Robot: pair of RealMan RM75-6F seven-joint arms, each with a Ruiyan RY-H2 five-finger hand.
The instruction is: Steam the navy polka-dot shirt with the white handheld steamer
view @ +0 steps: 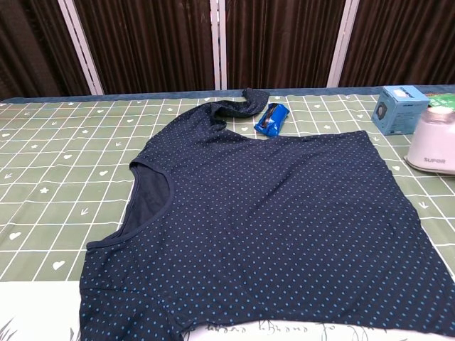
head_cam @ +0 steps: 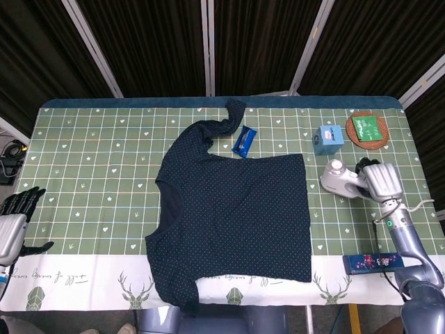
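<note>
The navy polka-dot shirt (head_cam: pixel 233 212) (view: pixel 263 220) lies spread flat across the middle of the table, one sleeve folded up toward the far edge. The white handheld steamer (head_cam: pixel 339 179) (view: pixel 434 142) is just off the shirt's right edge, over bare tablecloth. My right hand (head_cam: pixel 379 181) grips its handle in the head view; the chest view shows only the steamer's head at the frame edge. My left hand (head_cam: pixel 17 209) hangs by the table's left edge, fingers apart, holding nothing.
A blue packet (head_cam: pixel 244 140) (view: pixel 271 118) lies by the shirt's far sleeve. A light-blue box (head_cam: pixel 327 139) (view: pixel 399 109) stands behind the steamer, a round brown coaster with a green pack (head_cam: pixel 368 129) beyond it. A small dark device (head_cam: pixel 373 262) lies at the front right.
</note>
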